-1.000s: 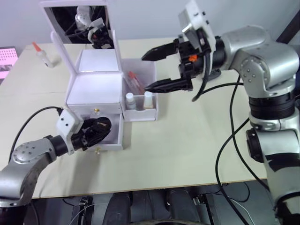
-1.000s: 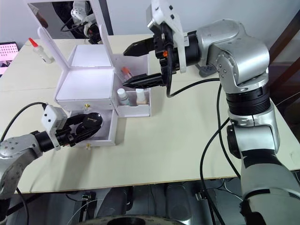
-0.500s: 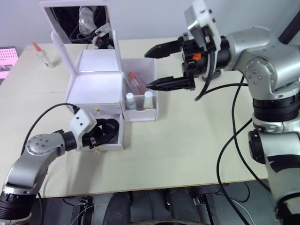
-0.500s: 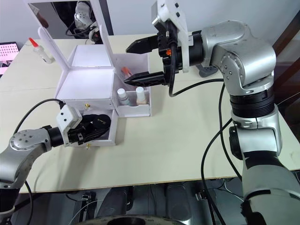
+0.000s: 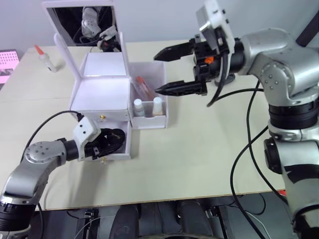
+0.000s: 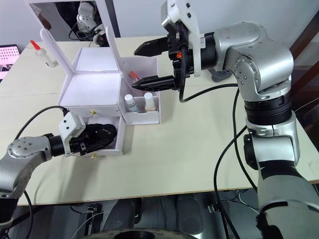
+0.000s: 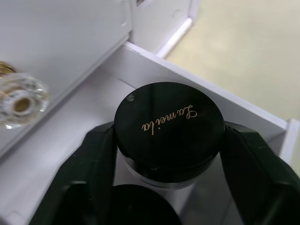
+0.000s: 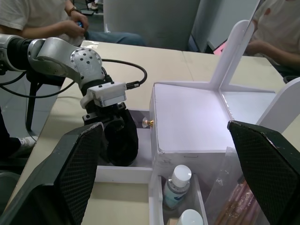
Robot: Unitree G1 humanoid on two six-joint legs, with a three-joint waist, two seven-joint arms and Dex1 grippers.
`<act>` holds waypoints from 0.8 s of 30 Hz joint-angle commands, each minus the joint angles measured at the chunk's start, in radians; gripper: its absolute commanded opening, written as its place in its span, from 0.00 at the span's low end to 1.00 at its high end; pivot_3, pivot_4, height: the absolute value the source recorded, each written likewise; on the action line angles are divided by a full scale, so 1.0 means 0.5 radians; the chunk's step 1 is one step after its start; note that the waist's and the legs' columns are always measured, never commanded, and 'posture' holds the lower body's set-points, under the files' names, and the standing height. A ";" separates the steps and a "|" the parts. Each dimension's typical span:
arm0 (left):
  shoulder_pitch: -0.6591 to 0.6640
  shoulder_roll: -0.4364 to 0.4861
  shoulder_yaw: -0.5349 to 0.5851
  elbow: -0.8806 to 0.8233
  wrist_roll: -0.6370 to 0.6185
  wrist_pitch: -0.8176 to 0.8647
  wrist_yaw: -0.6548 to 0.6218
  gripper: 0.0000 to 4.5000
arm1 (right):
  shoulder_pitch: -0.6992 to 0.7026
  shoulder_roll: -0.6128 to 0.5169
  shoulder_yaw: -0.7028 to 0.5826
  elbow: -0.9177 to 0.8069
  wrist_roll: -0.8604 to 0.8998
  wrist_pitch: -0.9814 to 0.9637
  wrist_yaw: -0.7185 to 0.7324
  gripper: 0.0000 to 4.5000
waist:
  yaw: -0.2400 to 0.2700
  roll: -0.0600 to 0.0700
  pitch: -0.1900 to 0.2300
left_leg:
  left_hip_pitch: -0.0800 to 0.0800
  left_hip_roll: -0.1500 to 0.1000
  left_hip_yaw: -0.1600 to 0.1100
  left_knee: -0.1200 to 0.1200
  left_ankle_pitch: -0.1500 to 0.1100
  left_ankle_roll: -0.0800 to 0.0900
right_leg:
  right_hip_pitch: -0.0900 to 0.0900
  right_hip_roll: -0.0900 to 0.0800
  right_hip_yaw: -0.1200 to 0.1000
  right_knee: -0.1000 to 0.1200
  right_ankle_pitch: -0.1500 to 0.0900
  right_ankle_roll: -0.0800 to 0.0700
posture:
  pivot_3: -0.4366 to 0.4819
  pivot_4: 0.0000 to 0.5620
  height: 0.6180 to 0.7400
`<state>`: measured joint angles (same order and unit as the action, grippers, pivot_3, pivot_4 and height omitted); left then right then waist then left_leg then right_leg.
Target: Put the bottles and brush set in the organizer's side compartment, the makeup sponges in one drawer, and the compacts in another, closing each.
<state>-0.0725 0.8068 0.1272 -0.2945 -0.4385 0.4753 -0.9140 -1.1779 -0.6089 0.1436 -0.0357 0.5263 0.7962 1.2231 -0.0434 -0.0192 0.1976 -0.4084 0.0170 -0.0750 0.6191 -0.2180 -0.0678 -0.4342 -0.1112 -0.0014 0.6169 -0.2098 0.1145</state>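
Observation:
The white organizer (image 5: 102, 92) stands with its mirror lid up and its lower drawer (image 7: 65, 126) pulled out. My left gripper (image 5: 110, 140) reaches into that drawer, its fingers around a round black compact (image 7: 169, 126) with gold script on its lid. A second black compact (image 7: 136, 206) lies just beneath it. The side compartment (image 5: 149, 121) holds two white-capped bottles (image 5: 138, 106) (image 5: 157, 103) and the pink brush set (image 5: 143, 87). My right gripper (image 5: 157, 73) hovers open above that compartment, holding nothing.
A small red-capped bottle (image 5: 45, 57) lies on the table at the far left, behind the organizer. A pink item (image 5: 7, 62) sits at the table's left edge. The upper drawer's gold knob (image 8: 146, 123) faces front. People sit beyond the table in the right wrist view.
My left gripper has moved down a little in the lower drawer, around the compact. The right gripper has not moved and stays open.

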 commanded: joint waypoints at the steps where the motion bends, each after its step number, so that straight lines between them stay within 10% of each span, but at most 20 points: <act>1: -0.015 0.077 0.110 -0.024 -0.049 0.008 -0.056 0.99 | -0.026 -0.010 -0.045 -0.027 0.014 -0.044 0.002 1.00 | -0.003 0.000 0.000 | 0.000 0.000 0.000 0.000 0.000 0.000 | 0.000 0.000 0.000 0.000 0.000 0.000 | 0.48 0.27 1.00; 15: 0.494 0.260 1.001 -0.715 -0.677 0.555 -0.115 0.99 | -0.003 -0.028 -0.027 0.065 0.002 -0.148 0.134 1.00 | -0.007 0.000 0.000 | 0.000 0.001 0.000 0.000 0.000 0.000 | 0.000 0.000 0.000 -0.002 -0.001 -0.002 | 0.48 0.27 1.00; 24: 1.362 -0.386 1.526 -1.204 -0.738 0.473 0.133 0.99 | -0.026 -0.143 -0.028 0.272 0.037 -0.301 0.548 1.00 | -0.004 0.000 0.000 | 0.000 0.001 0.001 0.002 0.000 0.000 | 0.002 0.000 0.000 -0.005 -0.002 -0.003 | 0.48 0.27 1.00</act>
<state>0.5725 0.6426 0.8564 -0.8499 -0.8151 0.7523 -0.8690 -1.1628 -0.6605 0.1475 0.1040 0.5274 0.6656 1.4580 -0.0452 -0.0192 0.1978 -0.4085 0.0173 -0.0746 0.6206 -0.2181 -0.0680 -0.4330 -0.1113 -0.0012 0.6142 -0.2107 0.1128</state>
